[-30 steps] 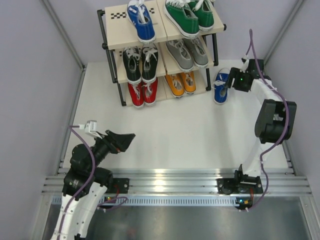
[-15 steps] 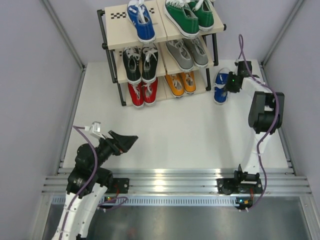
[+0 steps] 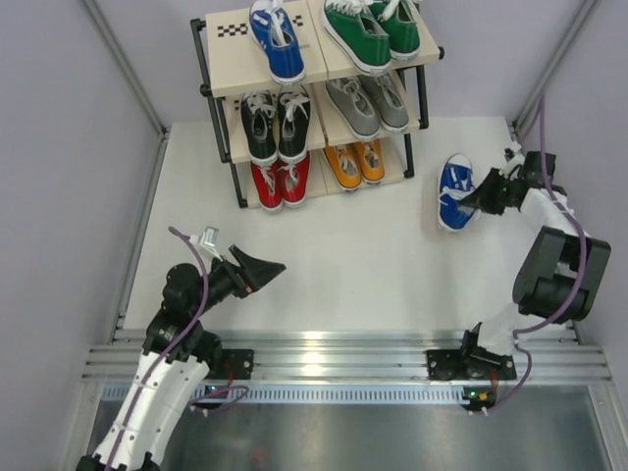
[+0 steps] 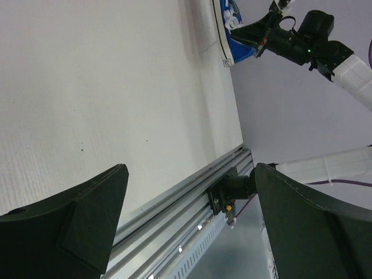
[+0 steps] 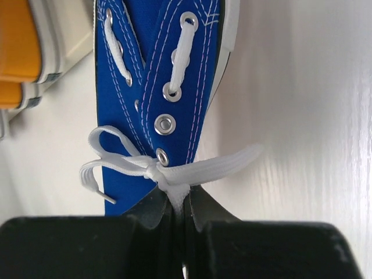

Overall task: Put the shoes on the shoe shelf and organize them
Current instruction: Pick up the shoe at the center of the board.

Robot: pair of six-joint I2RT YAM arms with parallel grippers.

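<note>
- Count eleven shoes on the shoe shelf [image 3: 232,67]; shelved blue shoe [image 3: 277,39] lacks a partner.
- Find loose blue shoe [image 3: 454,190] on the table [image 3: 343,255], pinched at the laces by right gripper [image 5: 177,210].
- Note left gripper [image 3: 263,267] spread wide, empty.

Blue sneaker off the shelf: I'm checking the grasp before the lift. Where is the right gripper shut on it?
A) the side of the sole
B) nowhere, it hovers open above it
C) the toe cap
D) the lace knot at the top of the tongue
D: in the right wrist view the right gripper is shut on the lace knot of the blue sneaker, whose toe points away.
</note>
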